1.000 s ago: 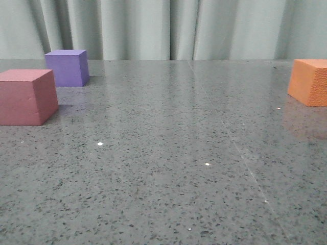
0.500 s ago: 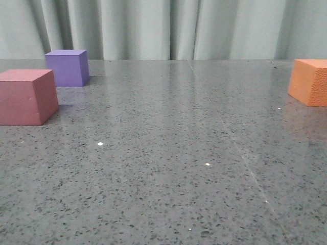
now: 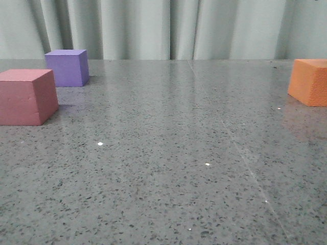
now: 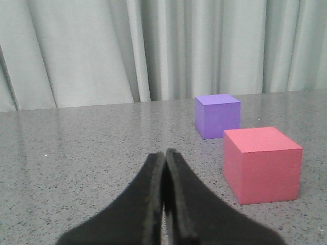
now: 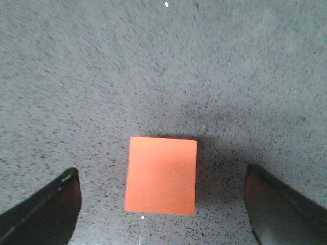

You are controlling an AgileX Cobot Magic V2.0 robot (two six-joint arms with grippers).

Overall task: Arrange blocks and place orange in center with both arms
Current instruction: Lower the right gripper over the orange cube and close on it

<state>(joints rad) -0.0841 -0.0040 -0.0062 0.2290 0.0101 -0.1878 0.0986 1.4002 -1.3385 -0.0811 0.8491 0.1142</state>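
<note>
3 cubes sit on the speckled grey table in the front view, with a pale curtain behind. The red cube is at the left edge, and the purple cube stands just behind it, apart from it. The orange cube is at the far right edge, partly cut off by the frame, well apart from the other 2. Neither gripper shows in this view.

In the left wrist view, the left gripper has its 2 black fingers pressed together tip to tip, with nothing between them. The red cube rests on the table ahead of the tips and off to one side, clear of the fingers. The purple cube is further out beyond it, separate from it.

In the right wrist view, the right gripper points down at the table at a slant, its 2 fingers spread wide at the picture's corners. The orange cube lies on the table between them, roughly centred in the gap, touching neither finger. Its top face is square to the camera, and a soft shadow falls beside it. The gripper holds nothing.
</note>
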